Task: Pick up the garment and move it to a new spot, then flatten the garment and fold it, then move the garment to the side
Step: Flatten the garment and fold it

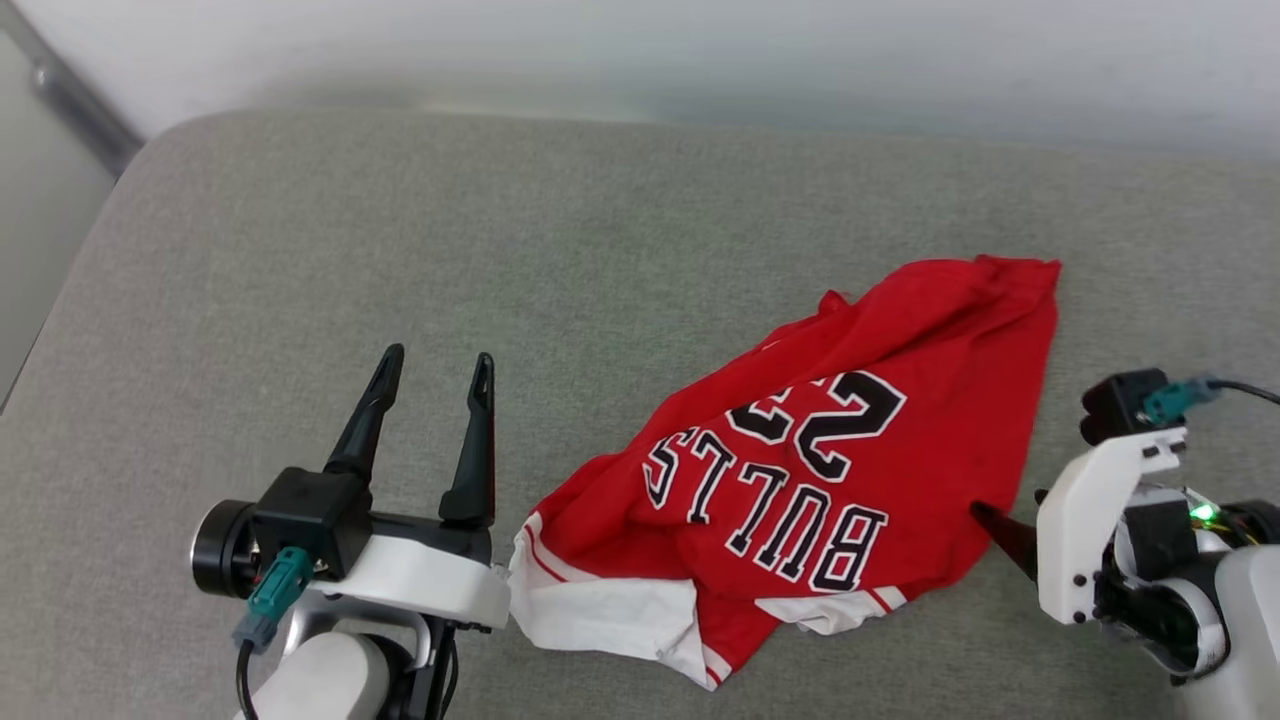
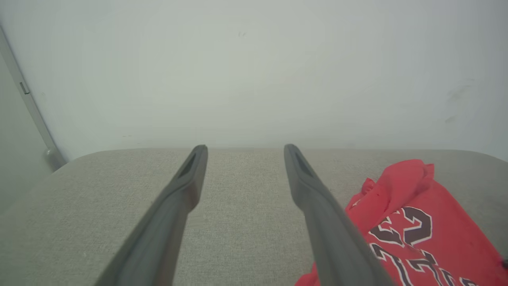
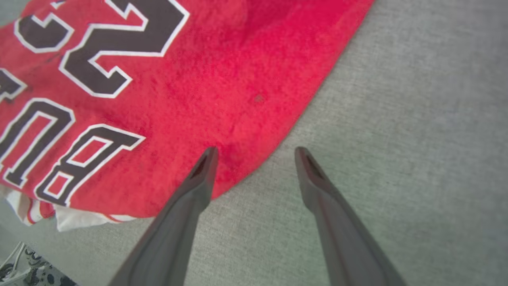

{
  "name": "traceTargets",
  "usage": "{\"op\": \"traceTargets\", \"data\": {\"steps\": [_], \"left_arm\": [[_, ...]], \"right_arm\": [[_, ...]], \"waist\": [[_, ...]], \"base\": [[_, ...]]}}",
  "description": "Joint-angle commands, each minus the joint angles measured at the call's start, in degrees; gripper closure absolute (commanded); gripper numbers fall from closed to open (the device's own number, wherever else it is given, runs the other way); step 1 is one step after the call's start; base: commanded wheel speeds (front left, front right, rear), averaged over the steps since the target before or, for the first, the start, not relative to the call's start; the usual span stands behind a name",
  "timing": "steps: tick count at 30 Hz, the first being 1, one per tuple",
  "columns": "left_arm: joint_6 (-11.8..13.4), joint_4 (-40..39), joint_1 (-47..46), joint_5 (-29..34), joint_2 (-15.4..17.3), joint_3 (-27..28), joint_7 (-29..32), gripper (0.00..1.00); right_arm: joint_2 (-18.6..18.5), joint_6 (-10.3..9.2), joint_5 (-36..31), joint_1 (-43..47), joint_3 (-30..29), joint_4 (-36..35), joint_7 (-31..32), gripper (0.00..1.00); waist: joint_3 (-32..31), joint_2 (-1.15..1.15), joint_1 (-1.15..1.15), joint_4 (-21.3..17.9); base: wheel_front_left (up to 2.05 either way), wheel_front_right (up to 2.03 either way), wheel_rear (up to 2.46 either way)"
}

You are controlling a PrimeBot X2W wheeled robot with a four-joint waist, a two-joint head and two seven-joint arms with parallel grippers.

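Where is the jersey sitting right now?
In the head view the red jersey lies crumpled on the grey fabric surface, right of centre, between the left hand and the right hand, which is at its right edge.

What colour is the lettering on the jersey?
Black with white outlines, on the red jersey; clearest in the right wrist view.

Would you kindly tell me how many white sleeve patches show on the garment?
2: a large white patch at the garment's near-left corner, a small white patch at its near edge by the lettering; more may be folded underneath.
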Motion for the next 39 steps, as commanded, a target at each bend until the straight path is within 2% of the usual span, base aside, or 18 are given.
{"op": "traceTargets", "data": {"steps": [1, 8, 9, 10, 11, 18, 24, 30, 35, 36, 37, 38, 39], "left_arm": [[-0.7, 0.3, -0.8, 0.8, -0.8, 0.6, -0.1, 0.0], [-3.4, 2.0, -0.7, 2.8, -3.7, 2.6, -0.1, 0.0], [-3.8, 2.2, -0.6, 3.0, -4.0, 2.8, -0.1, 0.0], [-4.1, 2.4, -0.5, 3.3, -4.2, 3.1, -0.1, 0.0], [-4.3, 2.5, -0.4, 3.6, -4.5, 3.4, -0.1, 0.0], [-6.6, 3.3, -0.5, 5.4, -6.1, 5.0, -0.1, 0.0], [-8.4, 3.6, -2.1, 6.4, -7.7, 5.5, -0.1, 0.0], [-10.2, 4.2, -3.3, 7.7, -9.6, 6.4, -0.1, 0.0], [-11.4, 5.0, -3.3, 8.7, -10.9, 7.4, -0.1, 0.0], [-11.6, 5.1, -3.2, 8.9, -11.1, 7.6, -0.1, 0.0], [-11.8, 5.3, -3.1, 9.0, -11.3, 7.9, -0.1, 0.0], [-12.0, 5.5, -2.9, 9.2, -11.4, 8.1, -0.1, 0.0], [-12.2, 5.7, -2.8, 9.3, -11.6, 8.3, -0.1, 0.0]], "right_arm": [[-1.1, 0.0, 0.3, -1.8, 1.3, 1.5, 1.3, 0.0], [-2.5, 0.0, 2.6, -3.9, 6.6, 9.4, 8.3, 0.0], [-2.4, 0.0, 3.2, -3.9, 7.0, 10.0, 8.8, 0.03], [-2.5, 0.0, 3.4, -4.1, 7.3, 10.4, 9.0, 0.67], [-2.7, 0.0, 3.5, -4.3, 7.6, 10.7, 9.2, 1.0], [-5.3, -0.01, 1.5, -14.2, 6.4, 7.7, 2.9, 1.0], [-5.7, -0.01, -1.6, -23.9, 5.4, 9.7, -0.9, 1.0], [-5.3, -0.01, -4.3, -31.1, 5.6, 15.0, -6.7, 1.0], [-3.8, -0.01, -3.9, -31.6, 6.7, 21.4, -12.3, 1.0], [-3.6, -0.01, -3.8, -31.4, 7.0, 22.2, -14.0, 0.89], [-3.4, -0.01, -3.9, -31.2, 7.1, 23.1, -16.0, 0.55], [-3.1, -0.01, -3.7, -30.7, 7.4, 24.1, -17.7, 0.0], [-2.7, -0.01, -3.3, -30.4, 7.7, 24.5, -20.2, 0.0]], "waist": [[2.1, 0.0, 0.0, 1.7], [3.8, 0.0, 0.0, 2.6], [3.9, 0.0, 0.0, 2.6], [4.0, 0.0, 0.0, 2.6], [4.1, 0.0, 0.0, 2.6], [5.2, 0.0, 0.0, 2.6], [8.1, 0.0, 0.0, 3.8], [11.1, 0.0, 0.0, 5.2], [11.5, 0.0, 0.0, 5.6], [11.5, 0.0, 0.0, 5.5], [11.3, 0.0, 0.0, 5.4], [11.0, 0.0, 0.0, 5.2], [10.7, 0.0, 0.0, 5.0]], "base": [[0.0, 0.0, 0.0], [0.0, 0.0, 0.0], [0.0, 0.0, 0.0], [0.0, 0.0, 0.0], [0.0, 0.0, 0.0], [0.0, 0.0, 0.0], [0.0, 0.0, 0.0], [0.0, 0.0, 0.0], [0.0, 0.0, 0.0], [0.0, 0.0, 0.0], [0.0, 0.0, 0.0], [0.0, 0.0, 0.0], [0.0, 0.0, 0.0]]}}
